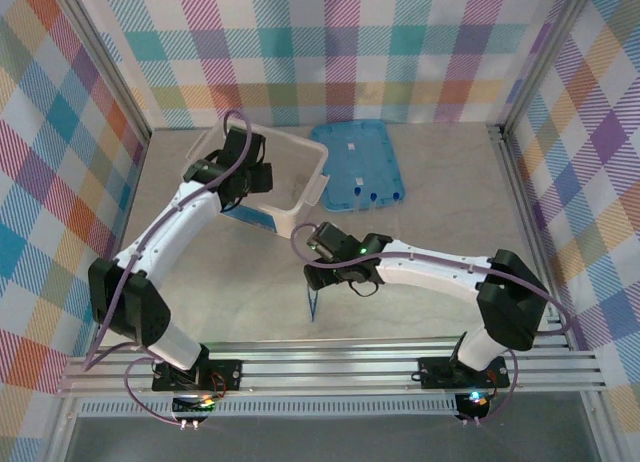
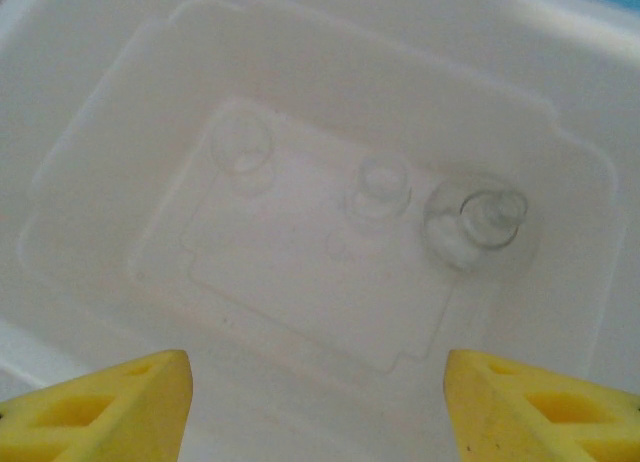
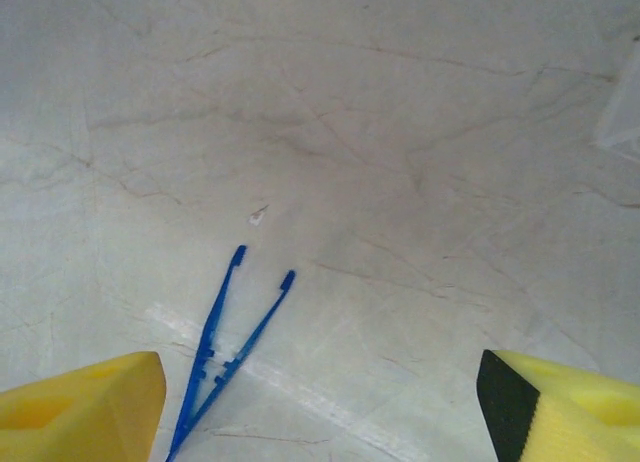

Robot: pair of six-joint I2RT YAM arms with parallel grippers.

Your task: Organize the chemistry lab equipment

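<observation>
Right gripper (image 3: 318,384) open beside tweezers (image 3: 207,344) | left gripper (image 2: 318,384) released over tub (image 2: 90,102), three glass vessels (image 2: 475,222) inside

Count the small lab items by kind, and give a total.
Glass vessels, in the tub: 3
Blue-capped tubes: 3
Tweezers: 1
Total: 7

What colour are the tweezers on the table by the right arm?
Blue. The tweezers show best in the right wrist view.
</observation>
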